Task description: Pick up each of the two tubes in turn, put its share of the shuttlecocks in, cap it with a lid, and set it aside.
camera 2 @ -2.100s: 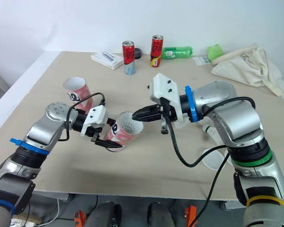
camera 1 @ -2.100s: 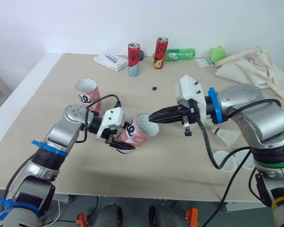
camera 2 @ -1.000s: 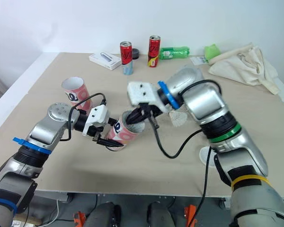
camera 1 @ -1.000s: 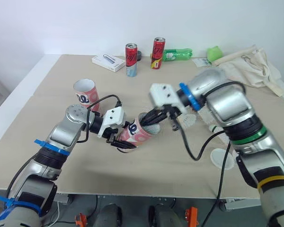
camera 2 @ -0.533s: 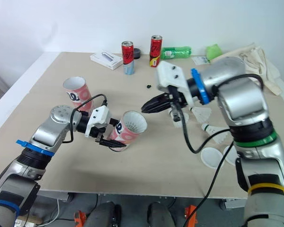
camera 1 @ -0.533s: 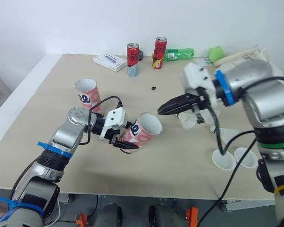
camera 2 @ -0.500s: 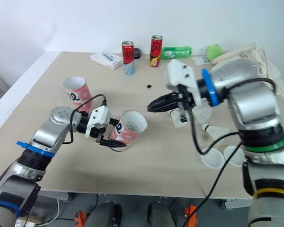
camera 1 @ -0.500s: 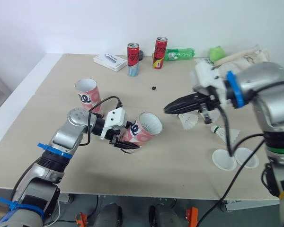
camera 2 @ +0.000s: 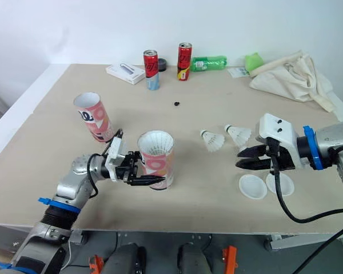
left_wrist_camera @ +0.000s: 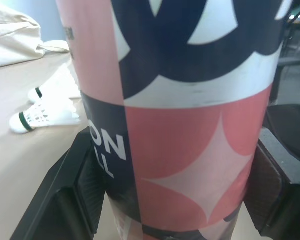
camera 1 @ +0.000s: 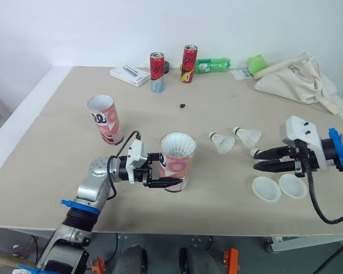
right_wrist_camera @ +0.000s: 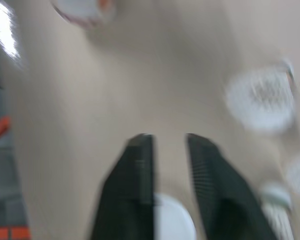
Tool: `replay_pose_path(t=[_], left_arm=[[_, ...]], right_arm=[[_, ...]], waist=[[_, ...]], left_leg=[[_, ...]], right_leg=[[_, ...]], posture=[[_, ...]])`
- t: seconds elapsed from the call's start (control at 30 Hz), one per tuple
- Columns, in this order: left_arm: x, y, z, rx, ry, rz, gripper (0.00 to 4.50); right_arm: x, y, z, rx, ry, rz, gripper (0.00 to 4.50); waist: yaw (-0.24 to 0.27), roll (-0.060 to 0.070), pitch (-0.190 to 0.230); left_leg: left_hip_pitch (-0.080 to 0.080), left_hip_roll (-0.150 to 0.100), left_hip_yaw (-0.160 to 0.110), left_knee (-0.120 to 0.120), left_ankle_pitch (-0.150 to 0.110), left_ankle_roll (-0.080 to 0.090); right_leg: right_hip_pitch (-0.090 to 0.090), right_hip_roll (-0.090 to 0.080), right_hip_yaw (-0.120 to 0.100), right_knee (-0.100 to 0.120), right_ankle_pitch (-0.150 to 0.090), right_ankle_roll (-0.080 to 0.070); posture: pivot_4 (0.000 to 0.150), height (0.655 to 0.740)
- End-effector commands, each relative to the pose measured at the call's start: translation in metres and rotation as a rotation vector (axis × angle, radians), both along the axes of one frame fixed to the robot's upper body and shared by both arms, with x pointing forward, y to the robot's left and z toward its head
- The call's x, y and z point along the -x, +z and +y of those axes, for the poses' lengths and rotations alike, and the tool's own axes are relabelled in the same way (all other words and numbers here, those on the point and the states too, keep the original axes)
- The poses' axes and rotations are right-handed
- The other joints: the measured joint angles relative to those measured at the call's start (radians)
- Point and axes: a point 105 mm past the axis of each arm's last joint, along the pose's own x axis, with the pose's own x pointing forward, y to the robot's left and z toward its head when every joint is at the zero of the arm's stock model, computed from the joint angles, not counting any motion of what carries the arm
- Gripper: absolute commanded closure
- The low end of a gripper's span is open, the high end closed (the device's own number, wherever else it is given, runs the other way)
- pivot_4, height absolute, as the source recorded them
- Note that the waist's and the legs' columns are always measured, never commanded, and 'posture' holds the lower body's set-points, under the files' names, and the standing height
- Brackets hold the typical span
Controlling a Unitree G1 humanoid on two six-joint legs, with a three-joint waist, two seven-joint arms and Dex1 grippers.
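A pink, white and navy tube (camera 1: 178, 161) is held upright above the table's front, its mouth open to the top, with my left gripper (camera 1: 164, 175) shut on its lower half. In the left wrist view the tube (left_wrist_camera: 190, 115) sits between both fingers (left_wrist_camera: 72, 197). A second tube (camera 1: 104, 119) stands to the far left. Two shuttlecocks (camera 1: 222, 142) (camera 1: 247, 135) lie right of centre, and a third (camera 1: 255, 152) is partly hidden by my right gripper (camera 1: 258, 160). That gripper is open and holds nothing, just behind two white lids (camera 1: 266, 188) (camera 1: 292, 185).
Along the table's back stand two cans (camera 1: 158, 72) (camera 1: 188, 64), a green bottle (camera 1: 214, 65) and a white box (camera 1: 128, 75). A cloth bag (camera 1: 294, 83) and a green object (camera 1: 256, 63) lie at the back right. A small black bit (camera 1: 182, 105) lies mid-table.
The left gripper has turned the tube from tilted to upright. The right gripper has pulled away from the tube's mouth, rightwards to the lids.
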Motion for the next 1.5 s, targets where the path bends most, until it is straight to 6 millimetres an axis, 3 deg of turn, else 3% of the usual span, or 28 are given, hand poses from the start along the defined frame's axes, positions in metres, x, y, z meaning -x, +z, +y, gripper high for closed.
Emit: replay_pose_path(t=[0.03,0.13,0.57,1.07,1.1,1.17,1.2,1.23,1.43,1.5], left_arm=[[0.005,-0.014,-0.003,-0.064,-0.031,-0.060,1.26],[0.009,-0.023,-0.003,-0.094,-0.053,-0.052,1.26],[0.005,-0.016,-0.002,-0.052,0.009,-0.152,1.26],[-0.002,-0.008,-0.008,-0.036,0.041,-0.193,1.26],[-0.002,-0.008,-0.008,-0.036,0.041,-0.194,1.26],[-0.003,-0.007,-0.009,-0.037,0.039,-0.192,1.26],[-0.003,-0.006,-0.009,-0.037,0.038,-0.192,1.26],[-0.003,-0.006,-0.009,-0.038,0.037,-0.192,1.26],[-0.005,-0.004,-0.011,-0.039,0.034,-0.196,1.26],[-0.006,-0.004,-0.011,-0.039,0.035,-0.198,1.26]], right_arm=[[-0.002,-0.006,-0.013,0.083,0.014,0.015,1.29],[-0.003,-0.012,-0.017,0.108,0.020,0.046,0.04],[-0.028,-0.043,-0.033,0.216,0.056,0.095,0.04],[-0.029,-0.061,-0.027,0.284,0.143,0.135,0.04],[-0.029,-0.061,-0.027,0.284,0.141,0.134,0.53],[-0.029,-0.061,-0.026,0.276,0.141,0.137,0.73],[-0.030,-0.061,-0.026,0.278,0.140,0.135,1.26],[-0.030,-0.061,-0.027,0.282,0.141,0.137,1.45],[-0.027,-0.063,-0.026,0.278,0.148,0.153,4.49],[-0.027,-0.063,-0.025,0.275,0.149,0.156,4.49]], waist=[[-0.001,0.000,0.000],[0.000,0.001,0.000],[0.000,0.002,0.000],[0.000,0.002,0.000],[0.000,0.002,0.000],[0.000,0.002,0.000],[0.000,0.002,0.000],[0.000,0.002,0.000],[0.000,0.002,0.000],[0.000,0.002,0.000]], left_leg=[[0.001,0.000,0.001,0.000,0.000,0.000],[0.000,0.001,0.002,0.000,0.000,0.000],[0.001,0.001,0.004,-0.001,-0.001,0.000],[0.001,0.000,0.005,0.000,-0.001,0.000],[0.001,0.000,0.005,-0.001,-0.001,0.000],[0.001,0.001,0.006,-0.001,-0.001,0.000],[0.001,0.001,0.006,0.000,-0.001,0.000],[0.001,0.001,0.006,-0.001,-0.001,0.000],[0.001,0.001,0.006,-0.001,-0.001,0.000],[0.001,0.001,0.006,-0.001,-0.001,0.000]], right_leg=[[0.000,0.000,0.001,0.000,0.001,0.001],[0.000,0.001,0.002,0.000,0.002,0.002],[-0.001,0.001,0.004,0.000,0.003,0.000],[-0.001,0.000,0.005,0.000,0.004,0.001],[-0.001,0.001,0.005,0.000,0.004,0.001],[-0.001,0.001,0.005,0.000,0.004,0.001],[-0.001,0.001,0.005,0.000,0.004,0.001],[-0.001,0.001,0.005,0.000,0.004,0.001],[-0.001,0.001,0.006,0.000,0.004,0.001],[-0.001,0.001,0.006,0.000,0.004,0.001]], posture=[[0.150,0.7324],[0.150,0.7324],[0.150,0.7324],[0.150,0.7324],[0.150,0.7324],[0.150,0.7324],[0.150,0.7324],[0.150,0.7324],[0.150,0.7324],[0.150,0.7324]])
